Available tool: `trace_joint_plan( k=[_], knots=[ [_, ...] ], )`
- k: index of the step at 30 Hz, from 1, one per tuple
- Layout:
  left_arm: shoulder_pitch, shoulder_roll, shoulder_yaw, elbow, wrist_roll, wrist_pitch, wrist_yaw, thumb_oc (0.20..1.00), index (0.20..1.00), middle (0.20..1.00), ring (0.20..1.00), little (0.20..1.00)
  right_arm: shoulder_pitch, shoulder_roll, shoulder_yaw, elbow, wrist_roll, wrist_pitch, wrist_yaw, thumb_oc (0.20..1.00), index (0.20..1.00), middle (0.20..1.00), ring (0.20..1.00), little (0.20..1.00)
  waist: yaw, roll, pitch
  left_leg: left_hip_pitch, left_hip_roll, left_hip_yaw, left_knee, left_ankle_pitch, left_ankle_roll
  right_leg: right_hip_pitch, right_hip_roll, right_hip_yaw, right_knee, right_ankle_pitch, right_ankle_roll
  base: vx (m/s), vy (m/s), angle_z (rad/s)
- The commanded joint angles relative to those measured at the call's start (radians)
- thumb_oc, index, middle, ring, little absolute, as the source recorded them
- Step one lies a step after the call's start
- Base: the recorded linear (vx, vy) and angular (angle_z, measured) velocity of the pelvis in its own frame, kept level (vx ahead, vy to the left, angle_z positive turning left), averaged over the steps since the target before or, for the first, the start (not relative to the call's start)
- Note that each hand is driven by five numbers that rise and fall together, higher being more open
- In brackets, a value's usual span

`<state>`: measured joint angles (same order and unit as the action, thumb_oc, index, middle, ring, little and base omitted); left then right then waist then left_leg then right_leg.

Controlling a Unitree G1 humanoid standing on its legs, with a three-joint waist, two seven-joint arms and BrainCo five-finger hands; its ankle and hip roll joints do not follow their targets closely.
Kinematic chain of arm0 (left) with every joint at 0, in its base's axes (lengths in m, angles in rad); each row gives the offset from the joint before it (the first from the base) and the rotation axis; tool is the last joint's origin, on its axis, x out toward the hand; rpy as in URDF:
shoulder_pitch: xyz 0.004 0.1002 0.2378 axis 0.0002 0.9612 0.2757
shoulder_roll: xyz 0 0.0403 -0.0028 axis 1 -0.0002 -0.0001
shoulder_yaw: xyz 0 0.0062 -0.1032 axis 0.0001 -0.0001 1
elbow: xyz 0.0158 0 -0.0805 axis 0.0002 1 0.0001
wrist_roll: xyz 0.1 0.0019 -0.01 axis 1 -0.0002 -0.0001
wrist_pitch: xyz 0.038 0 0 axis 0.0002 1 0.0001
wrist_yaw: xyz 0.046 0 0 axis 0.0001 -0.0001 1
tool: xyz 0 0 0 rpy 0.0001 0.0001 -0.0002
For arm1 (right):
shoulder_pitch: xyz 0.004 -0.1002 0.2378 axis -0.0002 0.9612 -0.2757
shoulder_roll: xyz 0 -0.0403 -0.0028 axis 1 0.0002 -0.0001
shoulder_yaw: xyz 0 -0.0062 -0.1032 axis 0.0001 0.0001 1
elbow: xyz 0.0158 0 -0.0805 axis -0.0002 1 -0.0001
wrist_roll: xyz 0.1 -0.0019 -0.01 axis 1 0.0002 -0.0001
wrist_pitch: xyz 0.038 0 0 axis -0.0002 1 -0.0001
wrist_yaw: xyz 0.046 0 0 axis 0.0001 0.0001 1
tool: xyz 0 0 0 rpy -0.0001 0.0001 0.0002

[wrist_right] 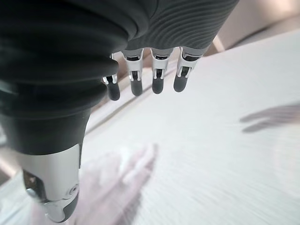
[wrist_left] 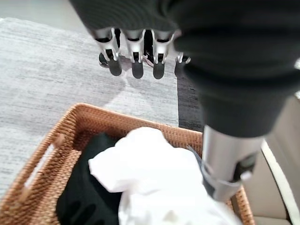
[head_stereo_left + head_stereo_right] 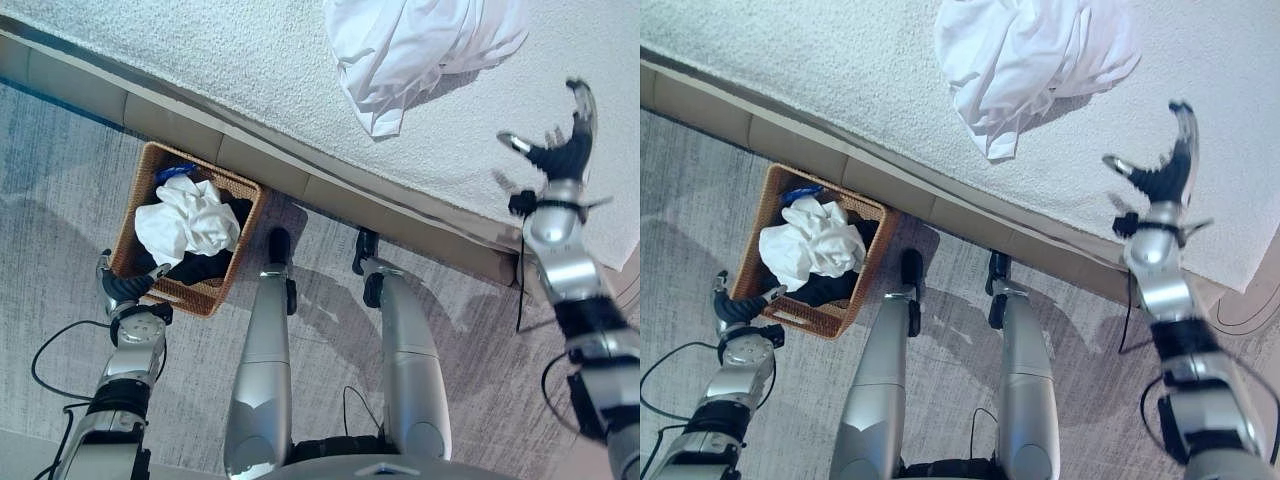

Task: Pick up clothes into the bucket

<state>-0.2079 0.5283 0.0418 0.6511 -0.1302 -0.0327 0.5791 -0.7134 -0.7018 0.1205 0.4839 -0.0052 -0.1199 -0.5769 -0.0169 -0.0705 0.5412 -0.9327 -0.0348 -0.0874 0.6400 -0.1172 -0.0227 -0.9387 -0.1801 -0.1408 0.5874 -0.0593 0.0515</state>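
On the bed (image 3: pixel 200 60), white garment (image 3: pixel 410 50) trails a point toward the robot; both hands (image 3: pixel 562 150) (image 3: pixel 125 285) apparently open, empty.

I see a crumpled white garment (image 3: pixel 420 55) lying well in from the bed's near edge; the wicker basket (image 3: pixel 150 165) on the floor holds white, black and blue clothes.

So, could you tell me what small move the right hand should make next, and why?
Probably reach the right hand toward the white garment on the bed. That hand hangs open above the bedcover, beside the garment and apart from it, holding nothing. The wicker basket on the floor already holds white and dark clothes, with the left hand open by its rim.
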Motion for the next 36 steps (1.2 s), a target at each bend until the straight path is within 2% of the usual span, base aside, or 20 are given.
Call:
trace_joint_plan(
  k=[1,5,6,9,11,13,18,21,22,23,25,26,27,28,32,35,36],
  knots=[
    [0.066,0.032,0.005,-0.01,0.023,-0.014,0.018,1.0,1.0,1.0,1.0,1.0,-0.08,-0.096,0.042,0.057,0.027,0.014,-0.004,1.0,1.0,1.0,1.0,1.0,0.022,0.025,-0.021,0.033,-0.011,-0.008,-0.014,-0.034,0.007,0.073,-0.028,0.026,-0.003,-0.056,0.063,0.0,-0.015,0.03],
    [0.079,0.019,-0.022,-0.02,0.001,-0.037,0.008,1.0,1.0,1.0,1.0,1.0,-0.251,-0.116,0.156,0.176,0.027,0.038,0.021,1.0,1.0,1.0,1.0,1.0,0.042,0.037,-0.021,0.027,-0.019,-0.015,-0.041,-0.016,0.004,0.069,-0.033,0.017,-0.013,-0.051,0.061,-0.01,-0.019,0.05],
    [0.083,0.013,-0.047,-0.018,-0.016,-0.052,-0.008,1.0,1.0,1.0,1.0,1.0,-0.334,-0.114,0.212,0.251,0.03,0.053,0.039,1.0,1.0,1.0,1.0,1.0,0.059,0.042,-0.021,0.026,-0.023,-0.02,-0.057,-0.005,0.002,0.067,-0.036,0.011,-0.019,-0.047,0.061,-0.01,-0.021,0.04],
    [0.081,-0.003,-0.091,-0.021,-0.042,-0.073,-0.041,1.0,1.0,1.0,1.0,1.0,-0.443,-0.099,0.286,0.381,0.032,0.07,0.06,1.0,1.0,1.0,1.0,1.0,0.072,0.054,-0.021,0.025,-0.029,-0.03,-0.089,0.015,-0.002,0.062,-0.043,0.003,-0.022,-0.043,0.062,-0.01,-0.04,0.09],
    [0.079,-0.012,-0.105,-0.024,-0.053,-0.08,-0.054,1.0,1.0,1.0,1.0,1.0,-0.476,-0.094,0.307,0.429,0.041,0.071,0.067,1.0,1.0,1.0,1.0,1.0,0.075,0.06,-0.021,0.024,-0.032,-0.033,-0.097,0.02,-0.004,0.062,-0.047,-0.003,-0.024,-0.041,0.062,-0.01,-0.052,0.23],
    [0.073,-0.014,-0.152,-0.031,-0.092,-0.114,-0.094,1.0,1.0,1.0,1.0,1.0,-0.534,-0.093,0.37,0.557,0.028,0.094,0.106,1.0,1.0,1.0,1.0,1.0,0.093,0.073,-0.021,0.021,-0.04,-0.048,-0.133,0.044,-0.009,0.058,-0.055,-0.019,-0.027,-0.042,0.061,-0.02,-0.066,0.28],
    [0.08,-0.042,-0.221,-0.099,-0.156,-0.157,-0.154,1.0,1.0,1.0,1.0,1.0,-0.566,-0.084,0.414,0.65,0.018,0.105,0.146,1.0,1.0,1.0,1.0,1.0,0.115,0.1,-0.021,0.02,-0.057,-0.08,-0.187,0.081,-0.016,0.052,-0.073,-0.047,-0.024,-0.046,0.061,-0.01,-0.083,0.25],
    [0.078,-0.061,-0.258,-0.124,-0.218,-0.176,-0.218,1.0,1.0,1.0,1.0,1.0,-0.563,-0.084,0.463,0.676,-0.006,0.106,0.205,1.0,1.0,1.0,1.0,1.0,0.126,0.108,-0.021,0.024,-0.063,-0.102,-0.233,0.109,-0.023,0.053,-0.081,-0.07,-0.027,-0.049,0.06,-0.01,-0.085,0.27],
    [0.072,-0.075,-0.273,-0.124,-0.258,-0.178,-0.253,1.0,1.0,1.0,1.0,1.0,-0.563,-0.089,0.496,0.691,-0.014,0.111,0.253,1.0,1.0,1.0,1.0,1.0,0.132,0.109,-0.021,0.03,-0.066,-0.116,-0.254,0.123,-0.027,0.058,-0.086,-0.082,-0.033,-0.048,0.061,-0.01,-0.081,0.27],
    [0.071,-0.076,-0.273,-0.123,-0.259,-0.178,-0.254,1.0,1.0,1.0,1.0,1.0,-0.564,-0.09,0.497,0.692,-0.014,0.111,0.253,1.0,1.0,1.0,1.0,1.0,0.132,0.11,-0.021,0.03,-0.067,-0.117,-0.255,0.123,-0.027,0.059,-0.086,-0.083,-0.033,-0.048,0.061,-0.01,-0.084,0.24],
    [0.075,-0.073,-0.31,-0.125,-0.256,-0.16,-0.323,1.0,1.0,1.0,1.0,1.0,-0.589,-0.092,0.598,0.722,-0.058,0.133,0.416,1.0,1.0,1.0,1.0,1.0,0.144,0.109,-0.021,0.045,-0.067,-0.136,-0.287,0.144,-0.035,0.072,-0.091,-0.101,-0.043,-0.048,0.06,0.0,-0.101,0.18],
    [0.075,-0.073,-0.31,-0.125,-0.257,-0.161,-0.324,1.0,1.0,1.0,1.0,1.0,-0.59,-0.092,0.599,0.723,-0.058,0.132,0.416,1.0,1.0,1.0,1.0,1.0,0.143,0.11,-0.021,0.045,-0.067,-0.137,-0.287,0.144,-0.035,0.072,-0.091,-0.102,-0.043,-0.048,0.06,0.0,-0.117,0.16],
    [0.072,-0.084,-0.333,-0.114,-0.254,-0.152,-0.353,1.0,1.0,1.0,1.0,1.0,-0.596,-0.079,0.616,0.748,-0.056,0.135,0.468,0.479,0.479,0.479,0.479,0.479,0.146,0.111,-0.021,0.058,-0.068,-0.144,-0.303,0.153,-0.036,0.083,-0.093,-0.108,-0.047,-0.048,0.06,-0.01,-0.063,0.1],
    [0.065,-0.089,-0.343,-0.11,-0.256,-0.145,-0.363,1.0,1.0,1.0,1.0,1.0,-0.594,-0.073,0.608,0.76,-0.039,0.135,0.484,0.2,0.2,0.2,0.2,0.2,0.148,0.112,-0.021,0.067,-0.067,-0.147,-0.313,0.158,-0.038,0.091,-0.092,-0.111,-0.052,-0.047,0.06,-0.01,-0.063,0.11],
    [0.043,-0.093,-0.36,-0.123,-0.251,-0.143,-0.373,1.0,1.0,1.0,1.0,1.0,-0.577,-0.073,0.567,0.737,0.015,0.114,0.459,0.2,0.2,0.2,0.2,0.2,0.146,0.108,-0.021,0.096,-0.059,-0.149,-0.346,0.173,-0.047,0.114,-0.087,-0.115,-0.071,-0.042,0.063,-0.02,-0.037,0.04],
    [0.025,-0.083,-0.353,-0.147,-0.241,-0.147,-0.372,1.0,1.0,1.0,1.0,1.0,-0.548,-0.097,0.531,0.647,0.081,0.086,0.43,0.2,0.2,0.2,0.2,0.2,0.136,0.096,-0.021,0.134,-0.05,-0.144,-0.366,0.178,-0.055,0.15,-0.079,-0.119,-0.093,-0.039,0.065,-0.01,-0.006,0.01],
    [0.017,-0.076,-0.34,-0.16,-0.239,-0.154,-0.374,1.0,1.0,1.0,1.0,1.0,-0.531,-0.118,0.511,0.556,0.129,0.064,0.421,0.2,0.2,0.2,0.2,0.2,0.126,0.084,-0.021,0.164,-0.045,-0.138,-0.368,0.173,-0.056,0.176,-0.075,-0.116,-0.104,-0.036,0.066,0.0,0.0,0.0]
  ],
)
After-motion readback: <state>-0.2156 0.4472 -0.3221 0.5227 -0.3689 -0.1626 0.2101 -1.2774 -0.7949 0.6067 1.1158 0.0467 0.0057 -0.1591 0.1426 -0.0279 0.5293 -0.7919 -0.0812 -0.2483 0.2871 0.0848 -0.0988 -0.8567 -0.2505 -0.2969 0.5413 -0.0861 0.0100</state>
